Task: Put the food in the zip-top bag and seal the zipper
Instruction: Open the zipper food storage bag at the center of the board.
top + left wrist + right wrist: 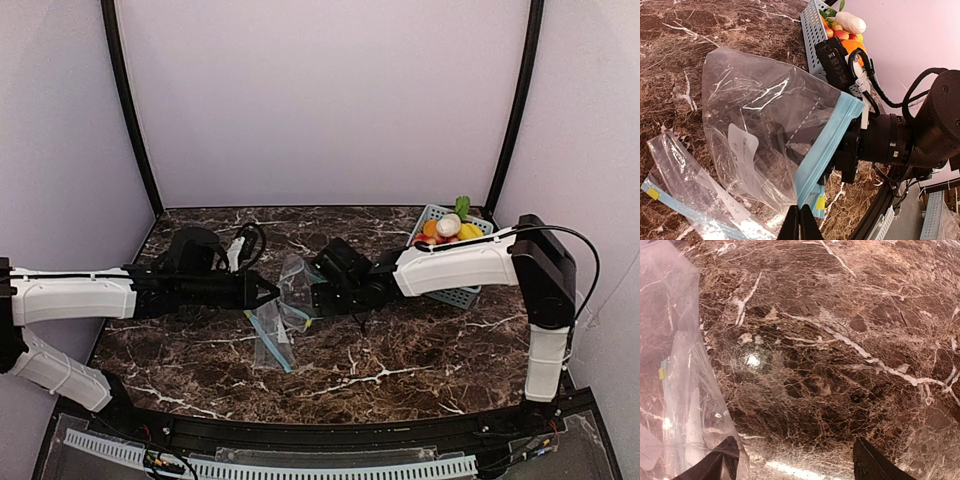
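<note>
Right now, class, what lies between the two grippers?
The clear zip-top bag, its blue zipper corner pinched by the left gripper, with the open right gripper beyond it; clearest in the left wrist view.

Left hand [800,222] pinched closed; right hand [794,452] spread wide.

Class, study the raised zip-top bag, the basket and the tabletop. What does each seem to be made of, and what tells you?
Zip-top bag: thin clear plastic film, glossy; creased and see-through.
Basket: pale blue plastic, probably moulded; a regular grid of holes.
Tabletop: dark brown marble look with white veins and a polished glare; real stone or laminate, unclear.
</note>
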